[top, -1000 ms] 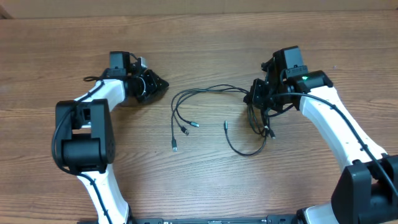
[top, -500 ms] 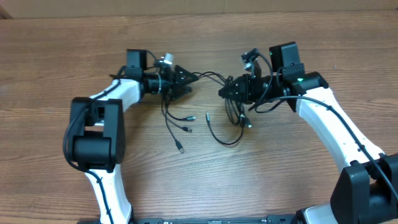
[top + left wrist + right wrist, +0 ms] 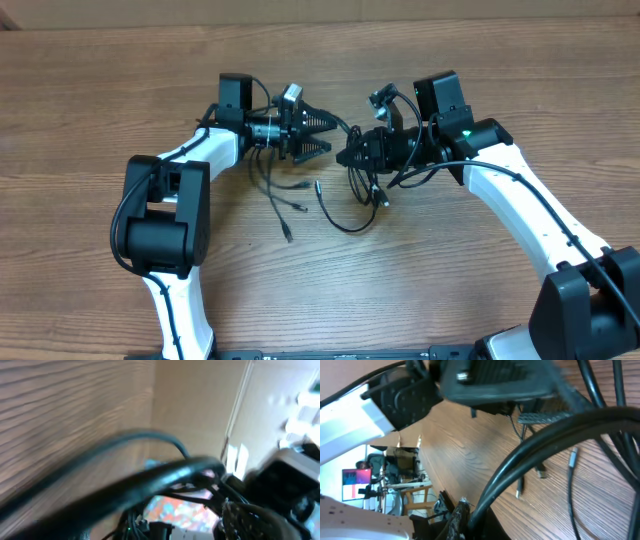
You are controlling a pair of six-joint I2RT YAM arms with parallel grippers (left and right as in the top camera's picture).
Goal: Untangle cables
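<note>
Several thin black cables (image 3: 347, 214) hang in a tangle at mid-table, their loops and plug ends (image 3: 289, 235) trailing on the wood. My right gripper (image 3: 349, 157) points left and is shut on a bunch of these cables. The right wrist view shows a thick-looking black strand (image 3: 530, 450) pinched between my right gripper (image 3: 481, 516) fingers. My left gripper (image 3: 322, 133) points right, just left of the right one, jaws spread open. A strand runs from its fingers toward the right gripper. In the left wrist view a blurred cable (image 3: 165, 472) crosses close to the lens, and the fingers are not clear.
The wooden table (image 3: 90, 260) stretches around both arms. The left arm's white link (image 3: 190, 150) lies at the left, the right arm's white link (image 3: 520, 200) at the right. Loose metal plug tips (image 3: 572, 457) rest on the wood below the held bunch.
Both grippers have moved in toward the middle and now nearly meet. The left jaws have spread open. The right gripper has dragged the cable bunch leftward.
</note>
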